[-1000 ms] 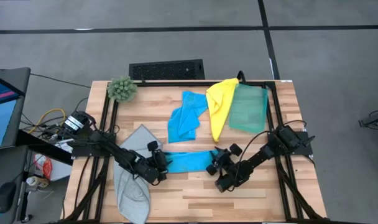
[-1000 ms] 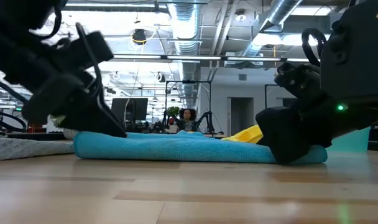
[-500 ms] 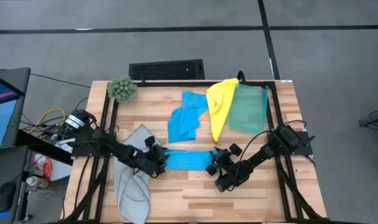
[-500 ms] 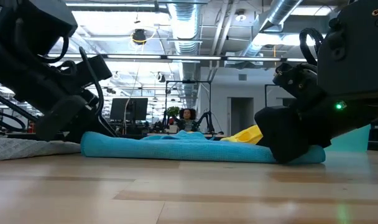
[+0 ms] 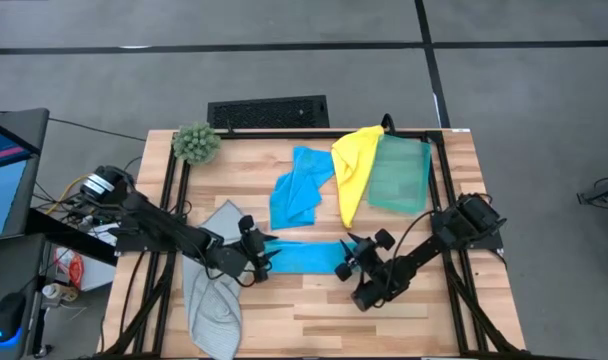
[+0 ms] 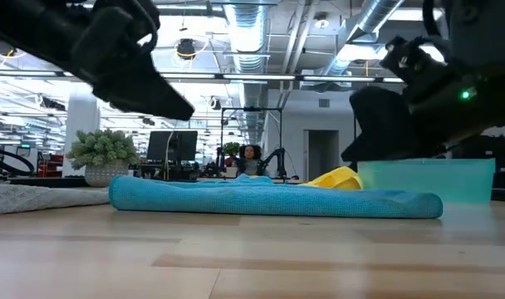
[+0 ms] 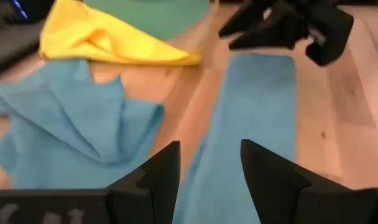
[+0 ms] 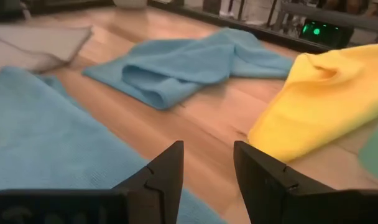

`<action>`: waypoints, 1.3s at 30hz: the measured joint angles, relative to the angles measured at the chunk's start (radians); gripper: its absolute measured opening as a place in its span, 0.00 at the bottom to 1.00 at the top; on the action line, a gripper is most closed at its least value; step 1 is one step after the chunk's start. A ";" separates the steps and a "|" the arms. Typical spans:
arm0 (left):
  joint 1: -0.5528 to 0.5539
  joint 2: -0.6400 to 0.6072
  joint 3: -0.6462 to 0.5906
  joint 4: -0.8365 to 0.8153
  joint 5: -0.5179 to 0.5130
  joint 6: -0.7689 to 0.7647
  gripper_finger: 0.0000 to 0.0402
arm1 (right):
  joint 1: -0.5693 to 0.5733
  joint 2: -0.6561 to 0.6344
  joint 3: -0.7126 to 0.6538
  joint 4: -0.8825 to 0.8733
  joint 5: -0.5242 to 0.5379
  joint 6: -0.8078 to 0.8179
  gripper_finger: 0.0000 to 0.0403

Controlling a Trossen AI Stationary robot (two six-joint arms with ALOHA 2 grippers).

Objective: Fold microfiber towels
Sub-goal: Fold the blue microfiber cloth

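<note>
**Between two raised tools: the blue strip and its long axis**

Seen from above, the folded blue towel lies as a narrow strip near the front of the desk, its long axis running left to right. The left tool hangs at its left end and the right tool at its right end, so each arm is nearest its own short edge. The second blue towel and yellow towel lie crumpled or flat toward the back, beside a green translucent bin; the grey towel lies at the left front.

At desk height, the strip rests flat and both tools stand clear above it, touching nothing.

Through the left wrist camera, the fingers stand apart and empty, with the strip stretching straight ahead toward the other arm.

Through the right wrist camera, the fingers are likewise parted and empty, the strip below them.

Judged from this, a next fold would bring one short end along the long axis toward the other.
</note>
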 joint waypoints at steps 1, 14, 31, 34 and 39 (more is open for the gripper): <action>-0.012 0.021 0.000 0.003 0.000 -0.019 0.39 | 0.003 -0.001 0.000 0.004 0.006 0.000 0.41; -0.173 0.301 -0.001 0.061 -0.102 -0.223 0.14 | 0.011 0.012 0.001 0.013 0.003 0.000 0.41; -0.116 0.323 0.000 0.056 -0.019 -0.046 0.02 | -0.068 0.047 0.000 0.005 -0.044 -0.163 0.41; -0.119 0.288 0.011 0.050 0.011 -0.039 0.02 | -0.073 0.088 0.000 0.010 -0.079 -0.125 0.41; -0.140 0.203 0.047 0.066 0.003 0.048 0.02 | -0.051 0.148 0.003 0.049 -0.063 0.007 0.41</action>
